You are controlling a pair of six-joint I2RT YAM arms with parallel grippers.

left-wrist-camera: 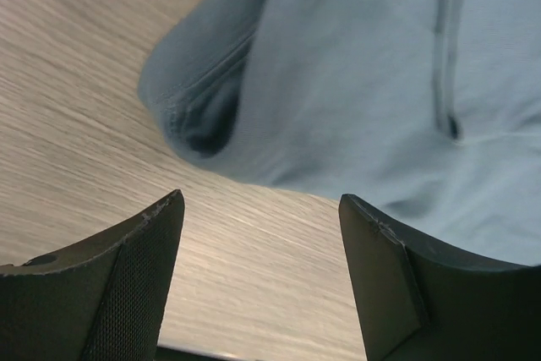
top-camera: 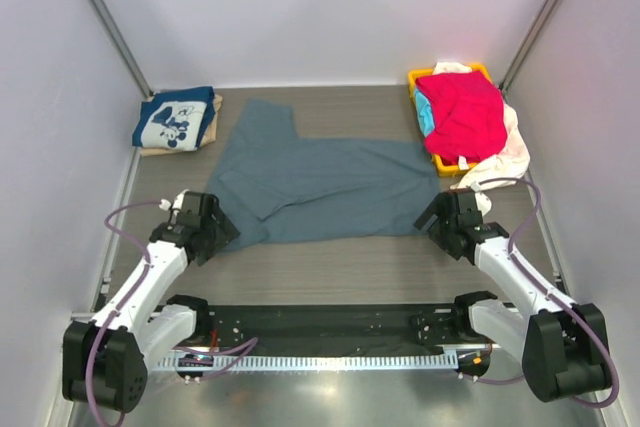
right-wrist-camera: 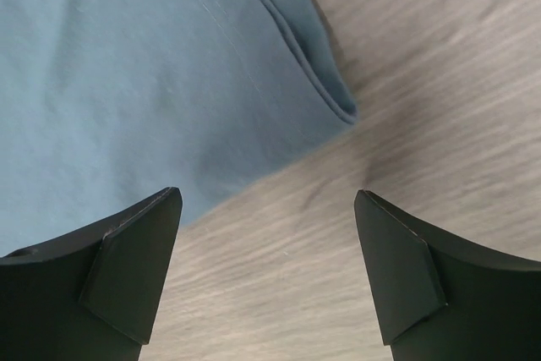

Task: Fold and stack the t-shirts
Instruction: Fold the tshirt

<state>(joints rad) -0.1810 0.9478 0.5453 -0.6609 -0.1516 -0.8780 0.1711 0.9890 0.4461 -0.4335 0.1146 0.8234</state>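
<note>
Progress: two tees stacked, one mid-fold, basket load pending.
Navy tee (top-camera: 176, 119) sat folded atop tan tee (top-camera: 214, 119), far left; left jaws spread, empty, beside near-left corner of slate tee (top-camera: 320, 185) (it lay flat on the bench (top-camera: 330, 267)); right jaws likewise at its near-right corner; red tee (top-camera: 465, 117) and others sat in yellow basket (top-camera: 414, 79).

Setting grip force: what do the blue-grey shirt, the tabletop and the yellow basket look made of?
Blue-grey shirt: soft knit cloth, probably cotton jersey, matte; it drapes, creases and shows a stitched hem. Tabletop: wood-grain laminate or veneer, cannot tell which; smooth, faint sheen, fine streaks. Yellow basket: likely moulded plastic; uniform bright colour, stiff rim.
</note>
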